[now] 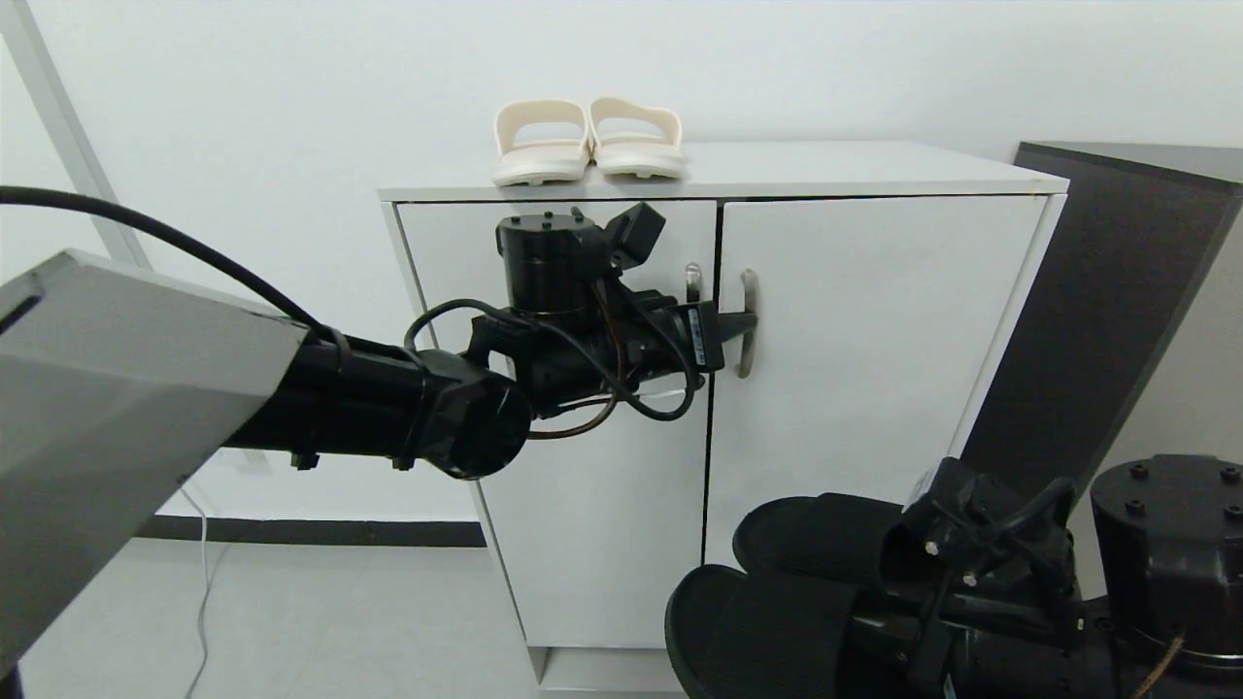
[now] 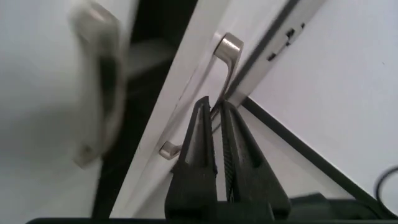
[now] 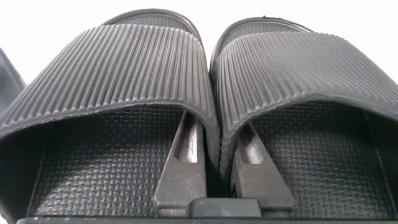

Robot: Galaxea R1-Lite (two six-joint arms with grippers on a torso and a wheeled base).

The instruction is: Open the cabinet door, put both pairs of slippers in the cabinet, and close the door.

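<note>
The white cabinet [image 1: 855,369] has two doors with metal handles at the centre seam. My left gripper [image 1: 740,325] [image 2: 217,115] is pinched on the right door's handle [image 1: 748,291] [image 2: 227,50]. The left door's handle [image 1: 692,282] [image 2: 99,93] is just beside it, and a dark gap runs between the doors. A cream pair of slippers [image 1: 587,141] rests on the cabinet top. My right gripper [image 3: 217,168], low in front of the right door, is shut on the adjoining straps of a black pair of slippers [image 1: 796,582] [image 3: 149,68].
A dark grey panel [image 1: 1097,320] stands right against the cabinet's right side. A thin white cable [image 1: 204,582] hangs down to the light floor left of the cabinet. The white wall is close behind.
</note>
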